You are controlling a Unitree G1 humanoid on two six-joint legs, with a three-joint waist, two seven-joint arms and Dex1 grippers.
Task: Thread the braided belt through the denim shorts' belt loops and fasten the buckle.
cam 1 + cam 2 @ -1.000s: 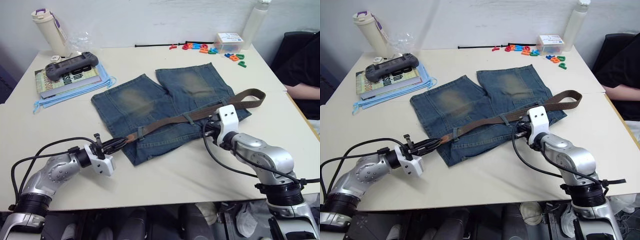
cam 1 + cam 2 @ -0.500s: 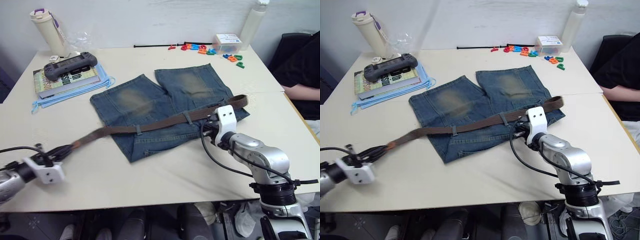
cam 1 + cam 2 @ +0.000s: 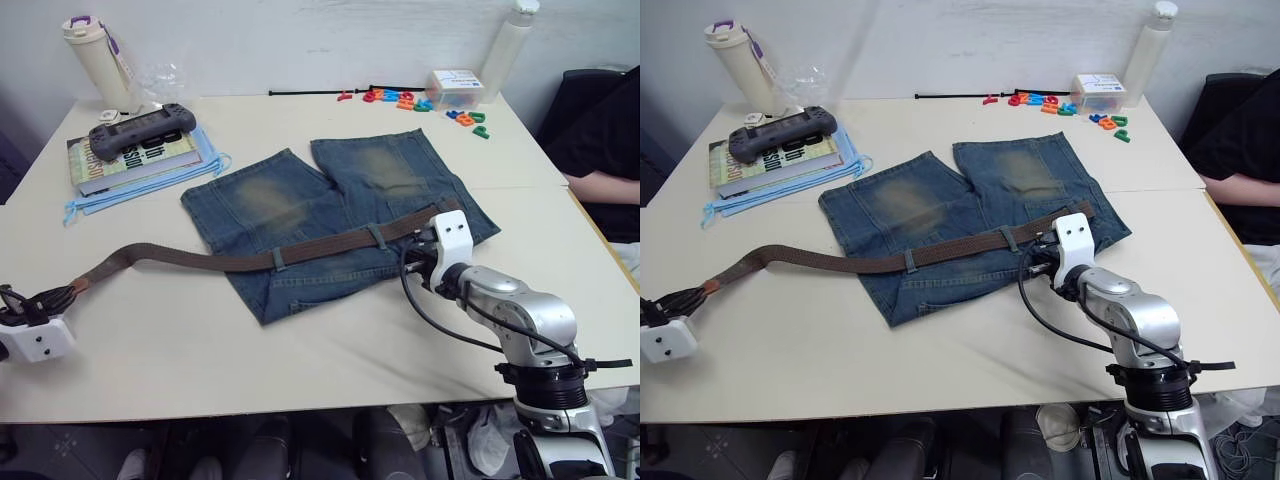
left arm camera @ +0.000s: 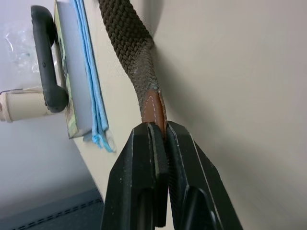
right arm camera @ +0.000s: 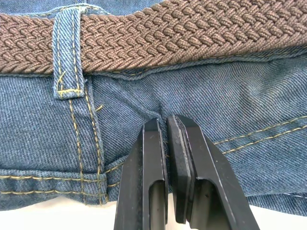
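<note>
Dark-brown woven braided belt (image 3: pixel 300 251), faded blue denim shorts (image 3: pixel 330 215) with yellowish patches, possibly tan belt tip (image 4: pixel 154 109)

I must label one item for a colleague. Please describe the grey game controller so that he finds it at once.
On the beige table, look at the far left corner, beside the cream bottle. A book lies there on light-blue cloth; the dark grey handheld game controller rests on top, the only dark, long, grip-ended thing there.

Braided belt (image 3: pixel 940 251) runs under belt loops (image 3: pixel 1009 239) of denim shorts (image 3: pixel 960 215) on table (image 3: pixel 940 340)
</note>
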